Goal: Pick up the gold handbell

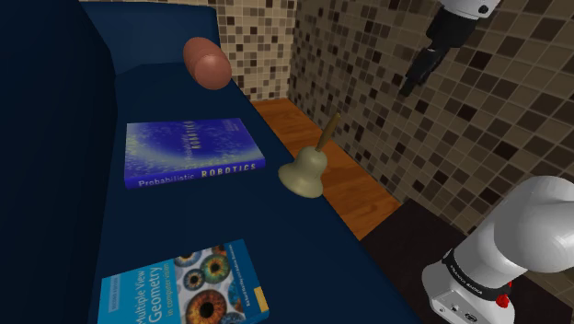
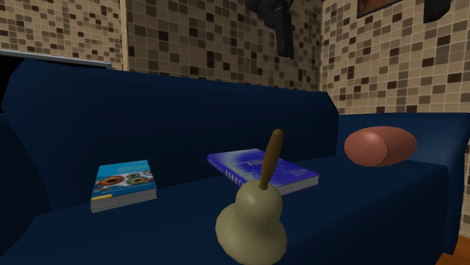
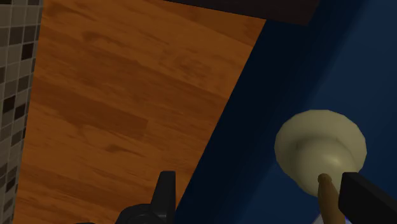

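Observation:
The handbell (image 1: 304, 171) has a pale olive-gold body and a brown stick handle, and it stands upright near the front edge of a dark blue sofa seat (image 1: 184, 221). In the second exterior view the handbell (image 2: 251, 223) is in the foreground. My black gripper (image 1: 419, 72) hangs high above and beyond the bell, against the tiled wall; the same gripper (image 2: 282, 30) shows at the second exterior view's top. Seen from the wrist, the gripper (image 3: 267, 198) is open and holds nothing. The bell (image 3: 320, 144) lies far below, close to one finger (image 3: 368, 197).
Two books lie on the seat: a blue robotics book (image 1: 193, 152) and a light blue geometry book (image 1: 184, 290). A brown bolster (image 1: 207, 63) rests at the sofa's far end. Wooden floor (image 1: 340, 175) runs between the sofa and the mosaic-tiled wall (image 1: 460, 138).

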Available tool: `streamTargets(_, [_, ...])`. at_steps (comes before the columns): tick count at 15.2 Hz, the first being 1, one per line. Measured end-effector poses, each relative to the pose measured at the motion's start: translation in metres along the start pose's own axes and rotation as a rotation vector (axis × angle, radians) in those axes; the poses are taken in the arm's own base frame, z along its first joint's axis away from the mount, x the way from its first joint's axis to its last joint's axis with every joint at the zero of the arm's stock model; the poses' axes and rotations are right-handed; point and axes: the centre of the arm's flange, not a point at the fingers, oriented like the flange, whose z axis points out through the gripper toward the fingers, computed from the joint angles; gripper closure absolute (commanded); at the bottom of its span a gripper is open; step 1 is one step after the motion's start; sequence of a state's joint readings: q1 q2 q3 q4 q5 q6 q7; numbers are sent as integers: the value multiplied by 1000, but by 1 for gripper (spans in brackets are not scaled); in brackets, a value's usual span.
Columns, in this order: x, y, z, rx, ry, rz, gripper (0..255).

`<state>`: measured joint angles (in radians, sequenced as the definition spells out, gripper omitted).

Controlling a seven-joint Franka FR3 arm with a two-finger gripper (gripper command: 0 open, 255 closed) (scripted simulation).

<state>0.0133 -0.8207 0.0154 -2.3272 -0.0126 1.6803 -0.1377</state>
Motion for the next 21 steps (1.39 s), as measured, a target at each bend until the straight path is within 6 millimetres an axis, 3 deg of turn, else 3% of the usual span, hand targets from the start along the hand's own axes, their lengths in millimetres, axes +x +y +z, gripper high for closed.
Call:
streamTargets(2, [5,-2,4,11,-3,-10,0])
streamTargets(5, [32,-8,20,72,-20,-60,0])
streamTargets(15, [121,-64,83,304,-84,-249,0])
streamTargets(21, [122,-70,116,323,-89,-264,0])
